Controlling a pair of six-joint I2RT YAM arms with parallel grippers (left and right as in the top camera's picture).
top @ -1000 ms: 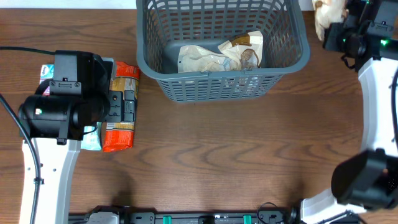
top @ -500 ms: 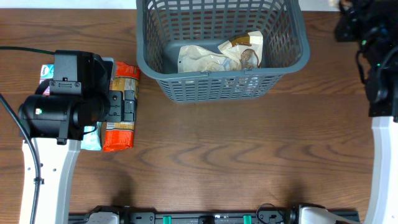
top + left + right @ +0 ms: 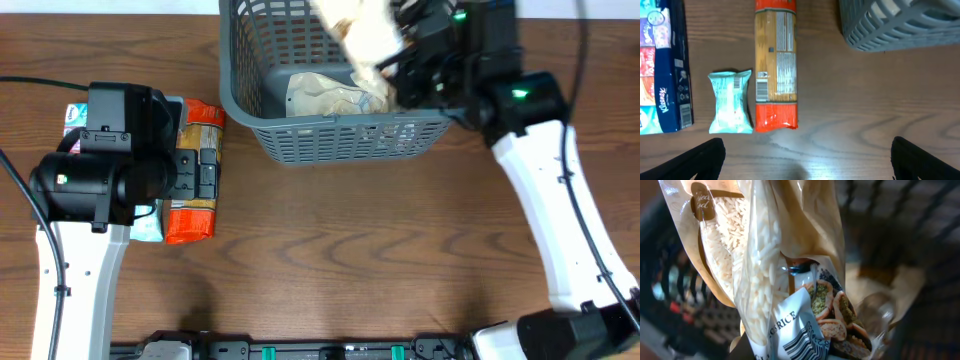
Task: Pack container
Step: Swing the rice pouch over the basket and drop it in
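The dark grey container (image 3: 470, 95) stands at the back middle of the table, and its corner (image 3: 900, 25) shows in the left wrist view. A pale packet (image 3: 320, 97) lies on its floor. My right gripper (image 3: 398, 62) hangs over the container, shut on a clear bag of rice (image 3: 362, 32) (image 3: 755, 255) that fills the right wrist view, with the container's lattice blurred behind. My left gripper (image 3: 807, 167) is open and high over the wood at the left, above a long orange packet (image 3: 776, 65) (image 3: 190, 215) and a small teal packet (image 3: 730, 101).
A blue tissue pack (image 3: 662, 65) (image 3: 72, 113) lies left of the teal packet, partly under the left arm. The right arm (image 3: 560, 200) slants from the front right corner up to the container.
The right arm has swung from beyond the container's right side to over its inside, carrying the rice bag. The left arm has not moved.
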